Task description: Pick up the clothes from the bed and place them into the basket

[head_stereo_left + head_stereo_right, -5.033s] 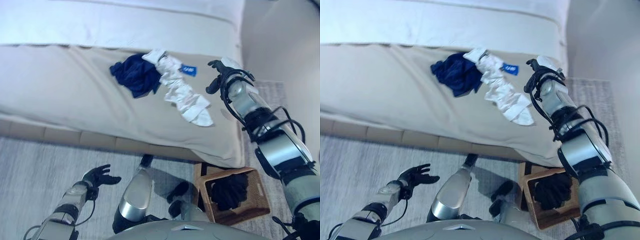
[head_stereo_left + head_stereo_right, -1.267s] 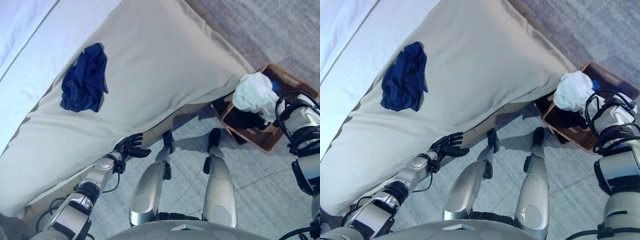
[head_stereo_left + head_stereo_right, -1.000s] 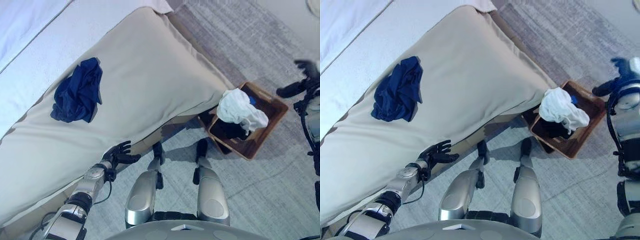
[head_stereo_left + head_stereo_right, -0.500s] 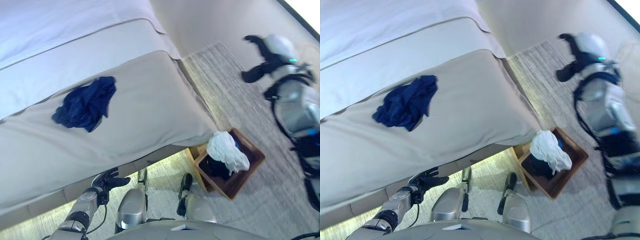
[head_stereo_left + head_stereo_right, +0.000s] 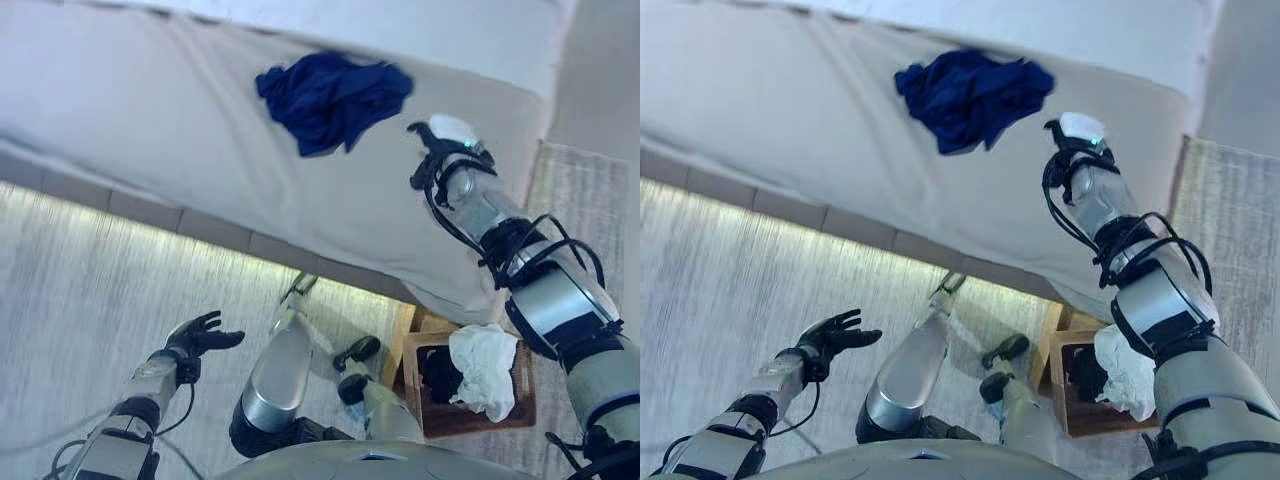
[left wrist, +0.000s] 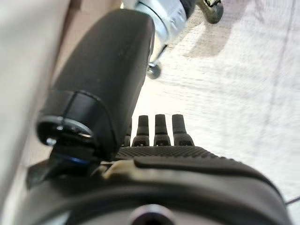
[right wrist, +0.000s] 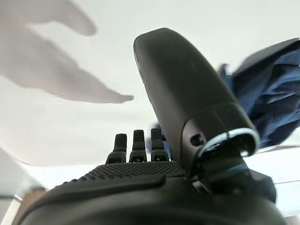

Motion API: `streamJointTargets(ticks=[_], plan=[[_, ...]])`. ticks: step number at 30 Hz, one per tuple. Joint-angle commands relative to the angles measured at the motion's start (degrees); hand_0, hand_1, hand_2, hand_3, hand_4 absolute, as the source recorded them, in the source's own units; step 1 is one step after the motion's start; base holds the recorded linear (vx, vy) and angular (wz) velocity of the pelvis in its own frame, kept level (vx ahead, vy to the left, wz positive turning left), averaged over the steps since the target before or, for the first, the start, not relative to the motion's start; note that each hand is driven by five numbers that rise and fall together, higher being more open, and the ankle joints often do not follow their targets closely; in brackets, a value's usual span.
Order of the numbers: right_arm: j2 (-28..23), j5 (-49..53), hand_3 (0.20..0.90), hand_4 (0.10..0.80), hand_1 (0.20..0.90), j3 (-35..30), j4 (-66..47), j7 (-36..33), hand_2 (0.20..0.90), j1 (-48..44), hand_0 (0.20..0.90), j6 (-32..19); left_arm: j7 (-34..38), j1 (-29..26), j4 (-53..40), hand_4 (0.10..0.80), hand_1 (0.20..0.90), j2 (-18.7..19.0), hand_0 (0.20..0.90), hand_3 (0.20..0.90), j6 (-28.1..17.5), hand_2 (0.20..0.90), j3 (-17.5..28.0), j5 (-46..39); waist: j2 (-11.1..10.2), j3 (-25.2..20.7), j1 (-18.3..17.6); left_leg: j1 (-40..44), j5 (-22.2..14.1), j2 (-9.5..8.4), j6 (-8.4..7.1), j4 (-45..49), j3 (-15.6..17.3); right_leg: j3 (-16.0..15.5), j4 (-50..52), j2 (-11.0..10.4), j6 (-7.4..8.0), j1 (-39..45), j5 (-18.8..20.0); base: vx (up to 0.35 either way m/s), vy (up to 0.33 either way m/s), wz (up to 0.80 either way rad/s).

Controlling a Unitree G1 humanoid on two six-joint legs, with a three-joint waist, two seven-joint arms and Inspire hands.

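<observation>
Reaching with fingers straight and holding nothing, the right hand hovers over the bed in the upper right, near the crumpled navy garment; the left hand, fingers spread, hangs lower left; the white garment drapes over the basket, lower right

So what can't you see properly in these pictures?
- Basket: the right arm covers part of it in both eye views, so I can't tell all that's inside besides the white cloth and something dark.
- Blue clothes: cut off by the edge and the thumb in the right wrist view.
- Right hand: its fingers are hidden behind the wrist in the eye views.
</observation>
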Motion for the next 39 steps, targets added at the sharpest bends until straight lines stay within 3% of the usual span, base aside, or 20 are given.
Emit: streamJointTargets(ticks=[1, 9, 20, 31, 32, 33, 34, 39], plan=[[-0.55, -5.56, 0.9, 0.8, 0.9, 3.32, -0.12, -7.1, 0.9, -9.25, 0.9, 5.17, -1.71, 3.58, -0.29, 0.8, 0.9, 1.07, 0.9, 0.9, -3.07, 0.9, -1.97, -2.37, 0.29, 0.1, 2.72, 2.46, -3.61, -1.06, 4.72, -2.17, 4.41, 0.94, 10.36, -2.18, -0.07, 2.81, -5.31, 0.027, 0.017, 0.38], [2.51, -0.46, 0.9, 0.8, 0.9, 1.88, 8.9, -13.07, 0.9, -11.32, 0.9, 10.95, -3.76, 4.11, 0.02, 0.8, 0.9, -0.68, 0.9, 0.9, -6.56, 0.9, -2.63, -2.85, 2.1, 0.41, 5.46, 1.61, -1.5, -1.17, 4.43, -4.95, 2.26, -1.9, 12.33, -3.09, -0.12, 2.46, -6.89, 0.025, 0.019, 0.28], [3.35, -4.56, 0.9, 0.8, 0.9, 3.7, 6.15, -12.62, 0.9, -13.15, 0.9, 9.19, -4.43, 4.92, -1.33, 0.8, 0.9, -2.25, 0.9, 0.9, -7.94, 0.9, -3.74, -5.12, 4.03, 0.67, 5.97, -0.14, -0.82, -1.2, 4.17, -4.22, 1.92, -2.28, 16.09, -5.51, 0.17, 1.1, -7.89, 0.013, 0.056, 0.07], [6.55, -1.18, 0.9, 0.8, 0.9, 8.6, 6.59, 0.42, 0.9, -18.37, 0.9, -3.44, -8.46, 7.33, -2.5, 0.8, 0.9, -0.09, 0.9, 0.9, -8.41, 0.9, -1.32, -5.1, 3.54, 0.67, 9.23, -5.36, -0.96, -1.69, 4.09, -0.78, 0.61, -5.1, 18.51, -6.39, 1.27, -2.65, -6.54, 0.034, -0.004, 0.07], [6.9, -0.65, 0.367, 0.267, 0.444, 8.95, 6.35, 2.18, 0.444, -18.71, 0.444, -4.28, -8.91, 7.61, -2.6, 0.8, 0.9, 0.17, 0.9, 0.9, -8.47, 0.9, -1.05, -4.79, 3.47, 0.67, 9.51, -5.98, -1.08, -1.86, 4.13, -0.26, 0.44, -5.44, 18.94, -6.46, 1.48, -3.11, -6.38, 0.044, -0.02, 0.17], [7.17, 0.52, 0.252, 0.152, 0.345, 9.28, 6.29, 2.07, 0.345, -18.9, 0.345, -3.86, -9.06, 7.8, -2.59, 0.8, 0.9, 0.3, 0.9, 0.9, -8.66, 0.9, -1.06, -4.69, 3.44, 0.67, 9.67, -6.41, -1.14, -1.93, 4.13, 0.13, 0.36, -5.65, 19.31, -6.59, 1.65, -3.55, -6.13, 0.037, -0.017, 0.15], [7.38, 0.77, 0.2, 0.1, 0.3, 9.22, 6.32, 2.05, 0.3, -19.03, 0.3, -3.66, -9.19, 7.89, -2.51, 0.8, 0.9, 0.38, 0.9, 0.9, -8.78, 0.9, -1.0, -4.74, 3.41, 0.67, 9.7, -6.55, -1.19, -1.95, 4.13, 0.27, 0.38, -5.72, 19.45, -6.61, 1.72, -3.7, -6.04, 0.026, -0.01, 0.04], [9.02, 0.0, 0.2, 0.1, 0.3, 9.02, 7.09, 0.58, 0.3, -20.01, 0.3, -3.5, -9.61, 8.29, -2.22, 0.8, 0.9, 0.52, 0.9, 0.9, -9.89, 0.9, -0.5, -4.1, 2.98, 0.67, 9.88, -7.16, -1.57, -2.01, 4.19, 0.91, 0.59, -5.92, 19.25, -6.4, 2.2, -4.14, -5.19, 0.012, -0.011, -0.03]])
